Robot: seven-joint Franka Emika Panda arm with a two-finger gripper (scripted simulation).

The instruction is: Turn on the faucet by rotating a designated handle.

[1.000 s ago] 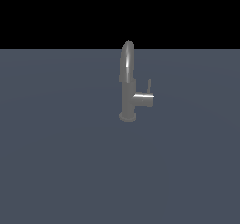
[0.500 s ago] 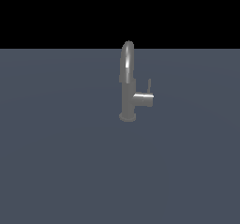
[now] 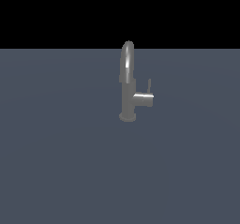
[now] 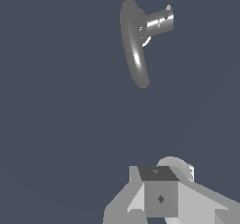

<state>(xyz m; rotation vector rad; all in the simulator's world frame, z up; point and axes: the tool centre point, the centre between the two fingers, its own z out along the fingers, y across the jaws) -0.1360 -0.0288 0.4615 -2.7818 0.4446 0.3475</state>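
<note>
The faucet (image 3: pixel 127 85) stands upright on the flat grey-blue surface in the exterior view, its arched spout rising over a round base flange. The handle (image 3: pixel 144 99) is a short stub pointing to the exterior view's right, with a thin lever rod (image 3: pixel 149 84) standing up at its tip. In the wrist view, the faucet (image 4: pixel 133 45) and handle (image 4: pixel 159 22) appear from above, well apart from my gripper (image 4: pixel 159 197). Only pale grey gripper parts and a dark block show at that frame's edge. Neither arm nor gripper appears in the exterior view.
A plain grey-blue surface (image 3: pixel 70 162) spreads around the faucet on all sides, ending at a black background behind it.
</note>
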